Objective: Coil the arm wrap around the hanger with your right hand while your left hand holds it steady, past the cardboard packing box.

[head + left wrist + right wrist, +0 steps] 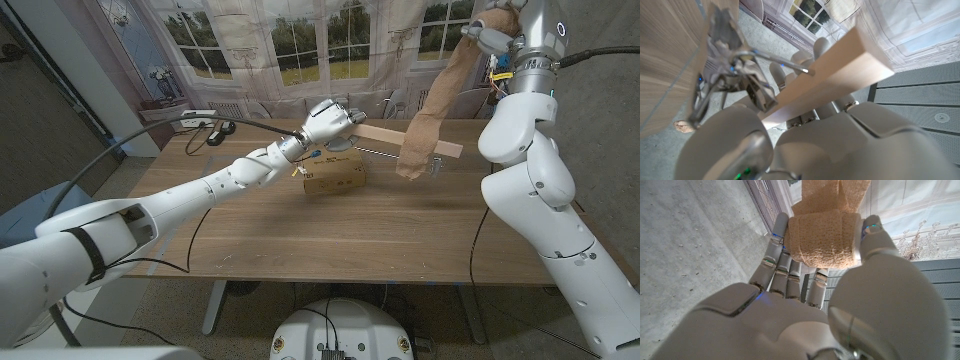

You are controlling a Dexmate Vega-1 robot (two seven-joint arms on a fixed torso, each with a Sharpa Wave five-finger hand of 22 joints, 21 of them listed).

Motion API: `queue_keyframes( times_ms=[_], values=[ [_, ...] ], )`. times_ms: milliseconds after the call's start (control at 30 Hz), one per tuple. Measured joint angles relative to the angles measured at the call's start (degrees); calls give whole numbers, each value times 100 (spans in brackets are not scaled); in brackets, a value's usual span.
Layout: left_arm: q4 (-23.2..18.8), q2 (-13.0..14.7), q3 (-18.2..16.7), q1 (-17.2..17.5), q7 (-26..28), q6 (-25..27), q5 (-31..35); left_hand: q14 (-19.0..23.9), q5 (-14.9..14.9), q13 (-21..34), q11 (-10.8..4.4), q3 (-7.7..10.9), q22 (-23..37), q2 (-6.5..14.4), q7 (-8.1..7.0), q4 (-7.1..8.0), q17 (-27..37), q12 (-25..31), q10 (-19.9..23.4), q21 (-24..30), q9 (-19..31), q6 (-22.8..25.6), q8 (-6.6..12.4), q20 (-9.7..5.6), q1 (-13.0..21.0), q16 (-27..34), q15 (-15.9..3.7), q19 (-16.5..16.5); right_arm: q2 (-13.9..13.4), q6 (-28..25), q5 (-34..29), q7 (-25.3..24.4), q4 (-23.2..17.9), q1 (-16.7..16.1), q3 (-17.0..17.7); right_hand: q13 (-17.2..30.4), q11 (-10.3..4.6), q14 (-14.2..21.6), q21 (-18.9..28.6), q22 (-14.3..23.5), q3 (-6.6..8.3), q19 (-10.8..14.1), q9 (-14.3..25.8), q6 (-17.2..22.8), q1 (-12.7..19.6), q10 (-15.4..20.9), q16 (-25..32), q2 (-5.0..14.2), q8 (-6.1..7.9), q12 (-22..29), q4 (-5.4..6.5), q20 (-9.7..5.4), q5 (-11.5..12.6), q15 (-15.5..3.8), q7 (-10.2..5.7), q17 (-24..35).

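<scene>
Aloft, right hand grips wrap (loose).

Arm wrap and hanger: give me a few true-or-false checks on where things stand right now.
1. The right hand holds the arm wrap roll raised above the table. True.
2. The left hand is empty. False: it holds the wooden hanger.
3. The wrap lies in a heap on the cardboard box. False: it hangs as a strip down to the hanger.
4. The box sits on the table under the left hand. True.
</scene>
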Motion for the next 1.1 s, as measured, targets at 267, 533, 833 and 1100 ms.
queue_keyframes(
  times_ms=[267,533,833,1100],
  values=[
    [145,-55,-102,19,302,-285,-374,0,0,7,0,0,0,1,0,0,9,0,0,0,0,-1,33,0,-16,-1,0,0,-175,-384,444,85,-121,-115,232,1,0,0,55,-32,0,-29,0,-21,-1,0,22,1,-1,-23,0,30,-9,0,21,0],
    [235,-86,-256,68,448,-676,-860,0,0,0,0,0,1,0,9,0,10,0,0,0,0,-13,34,0,-16,18,0,0,-277,-633,932,-92,-163,-285,491,-16,0,0,99,-59,0,-29,0,-21,-1,0,22,1,-2,-45,0,30,12,0,21,0],
    [320,-116,-401,108,449,-1046,-1260,0,0,17,0,0,10,0,14,0,10,0,0,0,-26,-20,61,0,-16,34,0,0,-378,-878,1558,-308,-155,-450,790,6,1,0,153,-85,0,-40,0,-21,-1,1,22,1,-11,-61,0,40,11,0,21,0],
    [360,-136,-485,134,329,-1326,-1583,0,0,17,0,0,1,-7,13,0,16,0,0,0,-25,-21,78,0,-22,34,0,0,-461,-997,1967,-377,-123,-623,1081,4,0,-1,196,-111,0,-59,0,-21,-1,1,23,1,-12,-41,0,59,33,1,21,0]
  ],
)
